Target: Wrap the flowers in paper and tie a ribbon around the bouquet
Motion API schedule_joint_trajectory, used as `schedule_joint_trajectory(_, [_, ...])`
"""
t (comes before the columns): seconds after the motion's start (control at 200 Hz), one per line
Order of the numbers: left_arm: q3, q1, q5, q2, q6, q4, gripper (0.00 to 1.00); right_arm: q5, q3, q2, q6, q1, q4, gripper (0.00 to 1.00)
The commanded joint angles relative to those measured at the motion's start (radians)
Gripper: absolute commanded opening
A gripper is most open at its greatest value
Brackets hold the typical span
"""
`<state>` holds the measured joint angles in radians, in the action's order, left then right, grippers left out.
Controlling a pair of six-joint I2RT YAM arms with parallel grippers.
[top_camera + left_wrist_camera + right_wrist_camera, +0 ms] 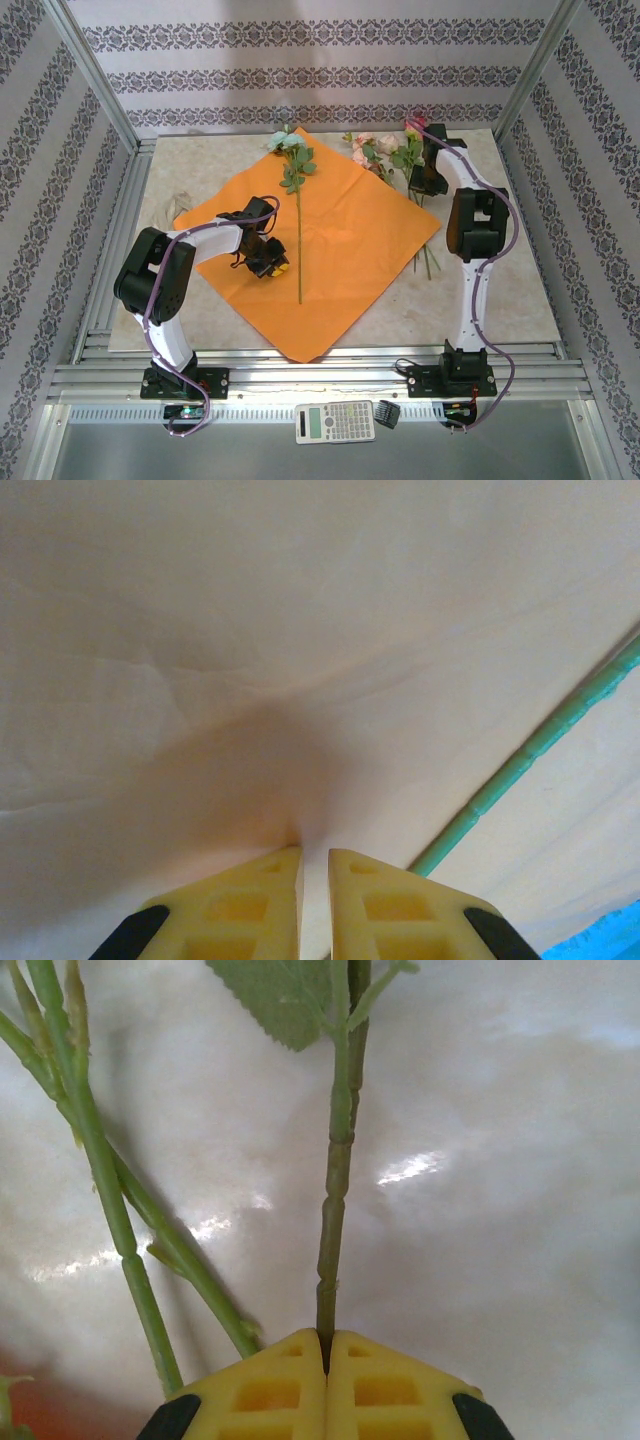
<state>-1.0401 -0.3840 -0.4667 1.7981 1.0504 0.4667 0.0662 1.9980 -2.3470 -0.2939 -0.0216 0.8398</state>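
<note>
Patterned walls (320, 60) close in a pale, stone-look worktop (500, 290) when you look from the top camera. On it the orange paper (350, 270) lies flat, turned like a diamond, with one corner toward the arm bases. A single flower (299, 230) with a light-blue head lies along the middle of the paper, its head at the far corner. The rest of the flowers (385, 150) lie on the bare worktop just past the paper's far right edge. The ribbon (172, 205) sits crumpled beside the paper's left corner. Your left end effector (272, 265) is down on the paper just left of the single flower. Your right end effector (425, 185) is down among the stems of the flowers. A calculator (335, 421) lies on the near ledge between the bases.

From your left wrist, the yellow fingers (250, 900) stand almost together with a thin slit between them, tips on the paper. A shadow lies by that slit, but nothing is pinched in it. The single flower's green stalk crosses to the right, apart from the fingers.

From your right wrist, the fingers are clamped on one green stem (335, 1210) of the flowers, which rises straight out from between the tips to a leaf (280, 995). Two more stalks lie to its left on the glossy worktop, clear of the fingers.
</note>
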Motion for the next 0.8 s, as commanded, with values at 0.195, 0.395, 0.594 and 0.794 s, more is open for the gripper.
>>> schedule_joint_trajectory(0.195, [-0.022, 0.013, 0.012, 0.013, -0.028, 0.040, 0.14, 0.191, -0.039, 0.280, 0.077, 0.021, -0.111, 0.00])
schedule_joint_trajectory(0.395, [-0.014, 0.012, 0.010, 0.012, -0.028, 0.032, 0.14, 0.228, -0.052, 0.406, 0.101, 0.040, -0.171, 0.00])
schedule_joint_trajectory(0.594, [0.000, 0.012, 0.012, 0.005, -0.027, 0.019, 0.14, 0.137, -0.091, 0.524, 0.113, 0.112, -0.214, 0.00])
schedule_joint_trajectory(0.794, [0.016, 0.012, 0.014, -0.005, -0.028, 0.000, 0.14, -0.110, -0.253, 0.593, -0.059, 0.287, -0.285, 0.00])
